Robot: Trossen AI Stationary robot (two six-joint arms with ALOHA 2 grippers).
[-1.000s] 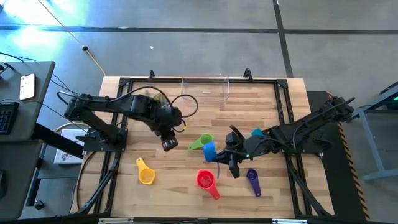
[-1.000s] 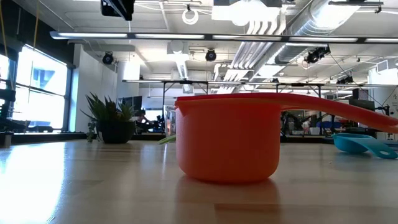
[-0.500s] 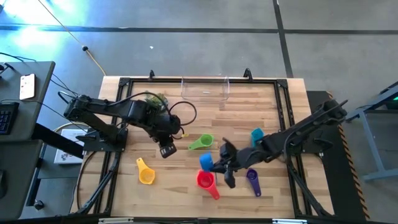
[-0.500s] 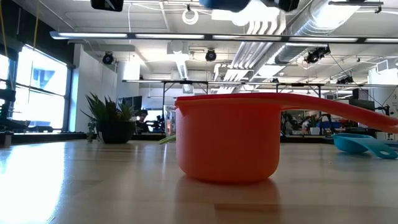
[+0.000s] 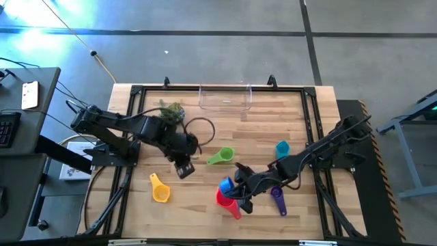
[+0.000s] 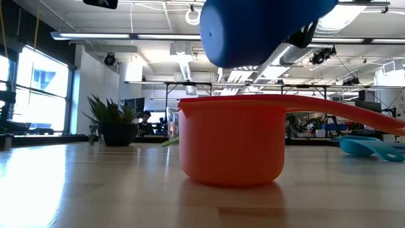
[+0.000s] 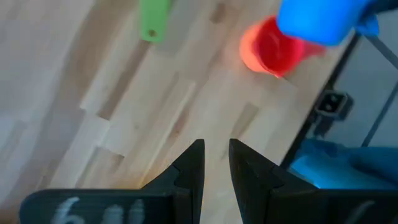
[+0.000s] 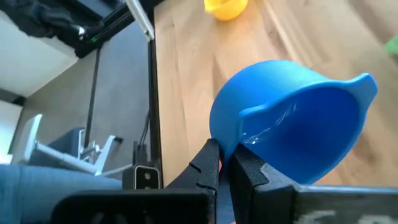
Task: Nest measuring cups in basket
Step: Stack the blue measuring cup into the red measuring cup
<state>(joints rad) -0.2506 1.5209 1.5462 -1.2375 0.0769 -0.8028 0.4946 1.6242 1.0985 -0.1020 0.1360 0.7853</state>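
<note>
My right gripper (image 5: 235, 191) (image 8: 227, 158) is shut on the blue cup (image 5: 226, 184), which hangs tilted just above the red cup (image 5: 228, 200) (image 6: 231, 145). The red cup stands on its base on the table. Green cup (image 5: 220, 156), yellow cup (image 5: 160, 190), teal cup (image 5: 282, 147) and purple cup (image 5: 277, 198) lie apart on the wood. The clear basket (image 5: 225, 98) stands at the far edge. My left gripper (image 5: 183, 169) (image 7: 216, 152) hovers over bare wood left of the green cup, its fingers a narrow gap apart. My right gripper pinches the blue cup between its two fingers by the handle; the fingertips (image 8: 211, 158) cover the exact spot. The cup (image 6: 259, 28) is lifted clear and tilted, its bottom just above the red cup's rim (image 6: 234, 100).
A small spiky green plant (image 5: 171, 109) (image 6: 114, 123) stands at the far left of the table. A black frame (image 5: 311, 137) runs round the tabletop. Bare wood lies between the yellow cup and the red cup and in front of the basket.
My right gripper has carried the blue cup from beside the green cup toward the near edge and leftward, and down, until it hangs over the red cup. My left gripper has drifted a little toward the near edge.
</note>
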